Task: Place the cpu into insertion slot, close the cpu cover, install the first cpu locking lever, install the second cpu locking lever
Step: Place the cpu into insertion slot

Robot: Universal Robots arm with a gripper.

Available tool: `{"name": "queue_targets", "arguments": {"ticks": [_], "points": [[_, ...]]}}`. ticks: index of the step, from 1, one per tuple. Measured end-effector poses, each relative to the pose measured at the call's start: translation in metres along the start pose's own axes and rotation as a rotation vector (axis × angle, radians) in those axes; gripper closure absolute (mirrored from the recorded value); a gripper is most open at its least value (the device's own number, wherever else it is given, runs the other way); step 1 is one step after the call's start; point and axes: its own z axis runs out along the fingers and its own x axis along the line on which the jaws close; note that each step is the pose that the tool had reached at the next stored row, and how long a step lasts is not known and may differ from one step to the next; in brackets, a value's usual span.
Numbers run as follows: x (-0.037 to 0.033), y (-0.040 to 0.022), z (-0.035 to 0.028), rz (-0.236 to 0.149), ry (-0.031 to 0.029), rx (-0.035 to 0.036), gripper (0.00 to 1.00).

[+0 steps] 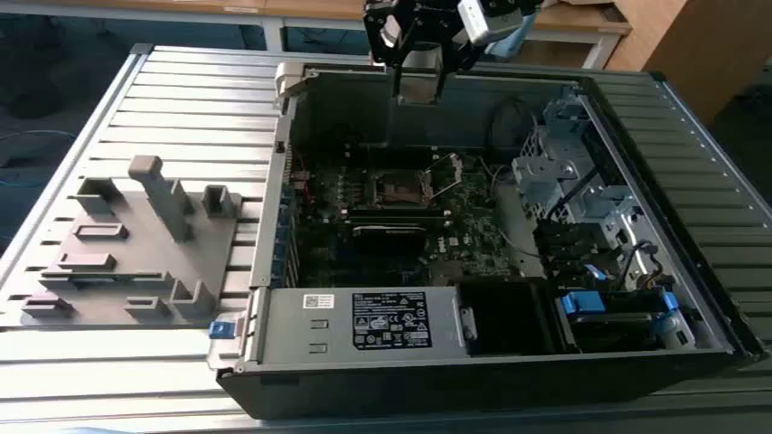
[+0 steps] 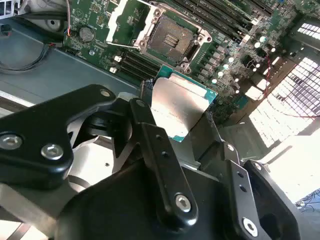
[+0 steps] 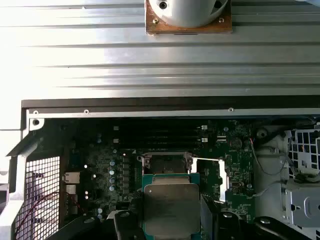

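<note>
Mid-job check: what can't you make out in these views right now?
- Gripped end of the silver-grey square cpu: hidden behind the black gripper in the second wrist view, cut off by the picture edge in the first wrist view.
- Dark square insertion slot: largely covered by the cpu in the first wrist view.
- Shiny metal cpu cover: cut off by the picture edge in the second wrist view.

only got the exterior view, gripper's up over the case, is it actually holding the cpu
Observer: Yes. In the second wrist view the cpu is clamped in the gripper, metal top showing.
Operator: is the socket free
Observer: In the second wrist view the insertion slot is bare, its contact field exposed.
Operator: and the cover
Observer: The cpu cover stands open beside the slot, not over it.
</note>
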Motion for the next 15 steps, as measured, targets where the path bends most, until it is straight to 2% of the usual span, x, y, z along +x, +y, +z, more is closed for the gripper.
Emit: {"name": "queue_targets", "arguments": {"ticks": [15], "points": [[0.0000,-0.0001,0.0015,0.000,0.0000,0.0001,0.46]]}}
